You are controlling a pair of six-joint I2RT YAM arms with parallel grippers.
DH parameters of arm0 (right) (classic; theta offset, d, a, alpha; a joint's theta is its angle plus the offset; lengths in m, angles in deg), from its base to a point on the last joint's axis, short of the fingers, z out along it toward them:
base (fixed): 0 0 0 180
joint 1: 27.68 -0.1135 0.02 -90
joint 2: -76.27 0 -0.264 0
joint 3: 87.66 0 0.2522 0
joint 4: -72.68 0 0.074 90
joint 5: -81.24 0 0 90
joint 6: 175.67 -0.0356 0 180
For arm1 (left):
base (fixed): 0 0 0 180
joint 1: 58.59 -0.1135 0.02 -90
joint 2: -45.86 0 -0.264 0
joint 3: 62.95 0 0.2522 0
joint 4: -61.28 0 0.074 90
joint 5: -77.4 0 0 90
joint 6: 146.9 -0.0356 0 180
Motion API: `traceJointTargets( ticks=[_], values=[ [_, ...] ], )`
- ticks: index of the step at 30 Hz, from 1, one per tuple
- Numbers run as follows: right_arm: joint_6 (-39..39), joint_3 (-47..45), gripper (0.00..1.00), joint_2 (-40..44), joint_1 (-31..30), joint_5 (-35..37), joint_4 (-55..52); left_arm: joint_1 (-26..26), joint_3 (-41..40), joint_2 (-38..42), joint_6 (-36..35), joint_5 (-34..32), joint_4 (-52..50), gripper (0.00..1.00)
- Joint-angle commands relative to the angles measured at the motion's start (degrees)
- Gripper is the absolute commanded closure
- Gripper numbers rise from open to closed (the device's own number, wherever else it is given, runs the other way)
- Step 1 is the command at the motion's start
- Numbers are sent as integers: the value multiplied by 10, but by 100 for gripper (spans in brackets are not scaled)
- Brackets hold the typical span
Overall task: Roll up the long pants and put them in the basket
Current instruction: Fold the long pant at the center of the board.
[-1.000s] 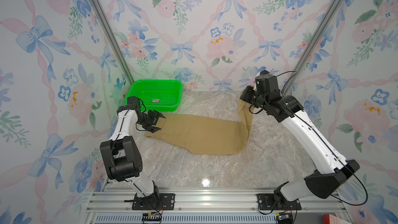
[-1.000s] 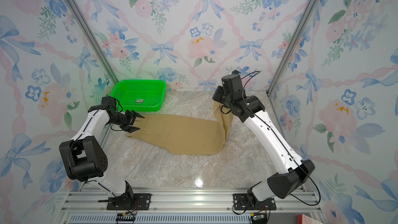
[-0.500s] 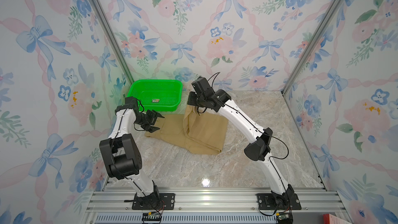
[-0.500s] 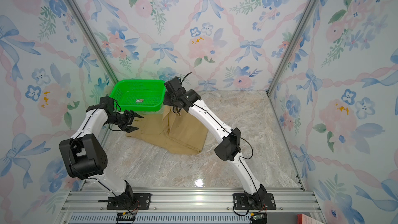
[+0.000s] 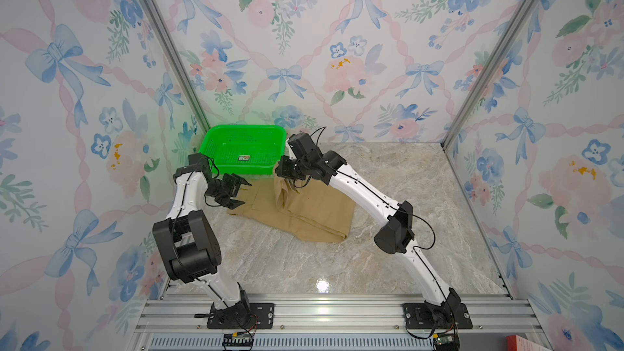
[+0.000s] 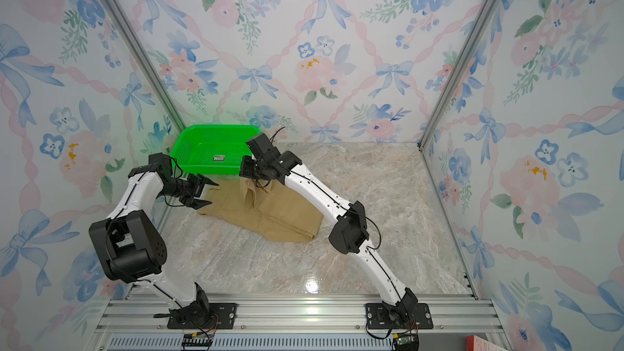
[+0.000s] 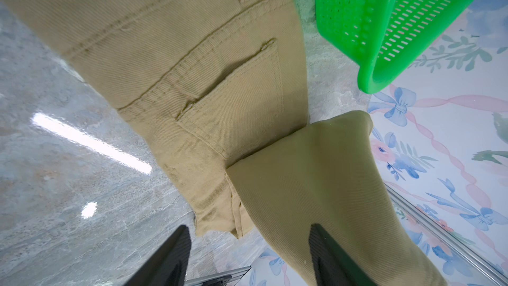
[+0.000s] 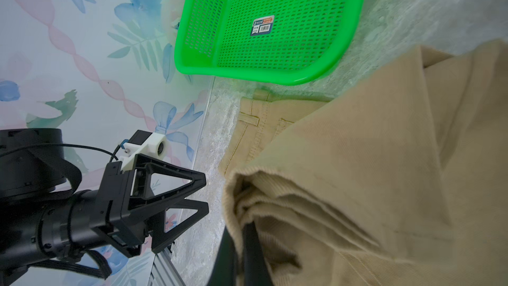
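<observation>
The long pants (image 5: 317, 212) (image 6: 273, 214) are tan and lie on the marble table, folded over on themselves. Their leg ends stand bunched up near the waist end. My right gripper (image 5: 287, 182) (image 6: 250, 181) (image 8: 238, 251) is shut on that bunched leg fabric, just in front of the basket. In the left wrist view the back pocket and waistband of the pants (image 7: 192, 78) lie flat, with the lifted leg cloth beside one finger. My left gripper (image 5: 243, 194) (image 6: 213, 193) (image 7: 247, 254) (image 8: 206, 195) is open and holds nothing, a little off the waistband's left edge.
A green perforated basket (image 5: 216, 145) (image 6: 189, 145) (image 7: 357, 23) (image 8: 247, 74) stands at the back left corner, close behind the waistband, with only a label inside. Floral walls close in three sides. An aluminium rail (image 5: 320, 308) runs along the front.
My right arm has swung from the right side across to the left with the leg ends, folding the pants over themselves. The left arm has stayed put.
</observation>
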Motion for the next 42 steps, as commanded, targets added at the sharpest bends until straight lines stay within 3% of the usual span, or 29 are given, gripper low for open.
traceJointTargets(
  ticks=[1,10,14,18,22,25,30,33,38,42],
  values=[
    [-13,20,100,-28,-10,-61,36,-3,-6,34,16,-10,5,27],
    [-58,49,100,-75,-13,-89,99,-2,-5,54,32,-21,4,27],
    [-54,58,100,-79,-12,-92,111,-5,0,55,28,-41,-4,27],
    [-26,51,100,-74,-19,-141,75,-6,-3,43,34,-49,7,27],
    [90,-76,100,8,-52,-144,35,-6,-8,26,38,-79,19,27],
    [115,-180,100,52,-59,-132,47,-6,6,-14,41,-89,19,28],
    [142,-236,100,72,-48,-124,37,-5,20,-61,50,-95,44,29],
    [141,-203,100,64,-38,-119,35,-5,40,-83,49,-111,41,29],
    [146,-25,100,34,-26,-107,-29,-4,56,-90,52,-99,42,29],
    [173,-2,100,94,-14,-63,-60,-5,67,-89,45,-97,29,29]
  ],
)
